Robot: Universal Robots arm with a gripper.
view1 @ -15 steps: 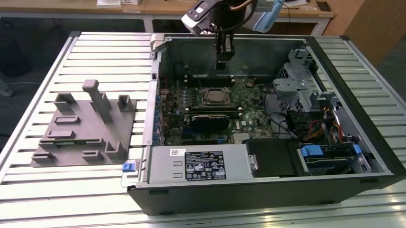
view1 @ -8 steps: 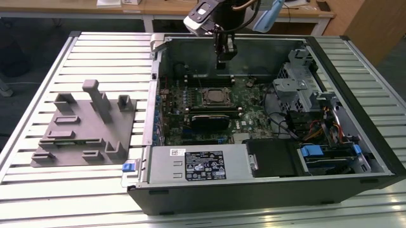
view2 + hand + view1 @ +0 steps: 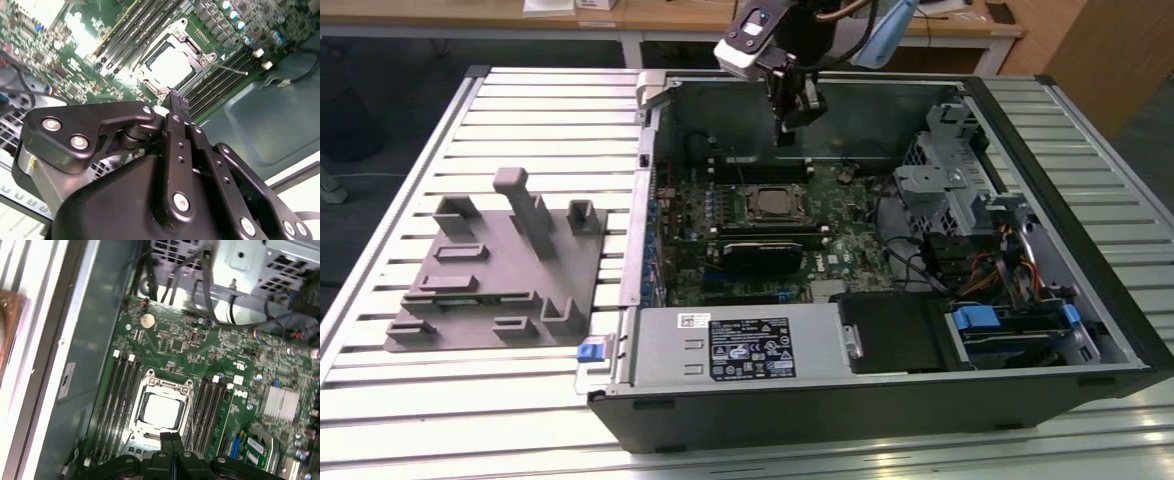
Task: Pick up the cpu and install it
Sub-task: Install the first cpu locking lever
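The cpu (image 3: 160, 409) lies flat in the socket (image 3: 165, 385) at the middle of the motherboard (image 3: 200, 347) (pale metal top facing up). The hand (image 3: 171, 437) hangs above the motherboard, clear of the cpu, its fingers pressed together.

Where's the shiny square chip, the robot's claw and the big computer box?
cpu (image 3: 161, 410), first wrist view, middle of its silvery top.
gripper (image 3: 172, 436), first wrist view, between its fingertips.
computer case (image 3: 854, 415), exterior view, on its dark outer wall.
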